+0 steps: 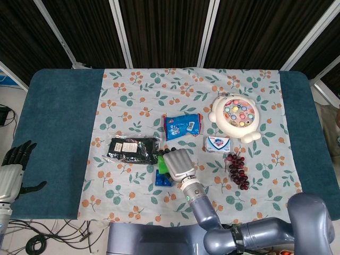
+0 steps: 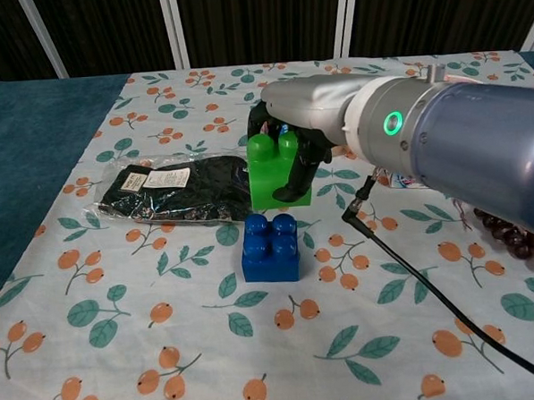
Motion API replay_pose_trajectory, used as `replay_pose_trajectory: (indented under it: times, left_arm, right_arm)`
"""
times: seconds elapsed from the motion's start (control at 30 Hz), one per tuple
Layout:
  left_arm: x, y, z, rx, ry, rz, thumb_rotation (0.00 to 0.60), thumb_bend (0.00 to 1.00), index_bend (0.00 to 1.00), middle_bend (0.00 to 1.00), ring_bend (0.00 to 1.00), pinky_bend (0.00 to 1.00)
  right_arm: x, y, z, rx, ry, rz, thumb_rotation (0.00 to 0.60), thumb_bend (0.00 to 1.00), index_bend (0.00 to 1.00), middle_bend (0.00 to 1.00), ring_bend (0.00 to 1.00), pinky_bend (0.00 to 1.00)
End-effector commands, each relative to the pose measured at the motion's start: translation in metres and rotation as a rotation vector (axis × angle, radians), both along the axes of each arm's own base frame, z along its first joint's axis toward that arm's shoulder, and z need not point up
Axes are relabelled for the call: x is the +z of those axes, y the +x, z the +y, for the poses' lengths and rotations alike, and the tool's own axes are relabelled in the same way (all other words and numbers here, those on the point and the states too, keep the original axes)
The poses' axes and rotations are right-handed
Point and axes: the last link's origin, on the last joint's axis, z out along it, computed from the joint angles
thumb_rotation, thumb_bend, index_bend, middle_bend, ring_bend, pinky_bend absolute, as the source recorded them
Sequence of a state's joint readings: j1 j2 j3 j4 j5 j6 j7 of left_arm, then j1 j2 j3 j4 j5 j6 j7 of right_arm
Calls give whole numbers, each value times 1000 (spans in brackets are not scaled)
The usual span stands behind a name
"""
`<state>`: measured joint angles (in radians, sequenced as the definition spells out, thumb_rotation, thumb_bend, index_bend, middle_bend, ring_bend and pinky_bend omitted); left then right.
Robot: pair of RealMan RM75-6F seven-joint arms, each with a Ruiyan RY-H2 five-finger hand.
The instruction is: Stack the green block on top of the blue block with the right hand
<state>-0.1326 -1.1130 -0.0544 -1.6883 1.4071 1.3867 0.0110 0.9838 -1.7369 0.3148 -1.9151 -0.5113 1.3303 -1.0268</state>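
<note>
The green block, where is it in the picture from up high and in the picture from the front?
Head view: the green block shows only as a sliver below the middle, mostly hidden under the right hand.
Chest view: it is in the upper middle, held by the right hand in the air above the blue block.
Shared landmark: the black packet, just left of the green block in both.
</note>
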Motion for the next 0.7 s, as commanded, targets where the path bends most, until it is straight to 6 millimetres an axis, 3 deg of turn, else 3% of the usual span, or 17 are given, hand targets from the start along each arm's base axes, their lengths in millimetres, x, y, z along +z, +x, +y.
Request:
replay_pose_trajectory:
  times: [0.03, 0.7]
  left_arm:
    - [0, 0, 0, 0, -1, -2, 600, 0, 0, 0, 0, 0]
    - [0, 0, 0, -3, 1, -8, 600, 0, 0, 0, 0, 0]
  right_arm:
    - [-4, 3, 0, -21, 0, 1, 600, 570, 575, 494, 463, 529]
    - [-19, -8, 7, -67, 31, 21, 600, 571, 575, 492, 463, 529]
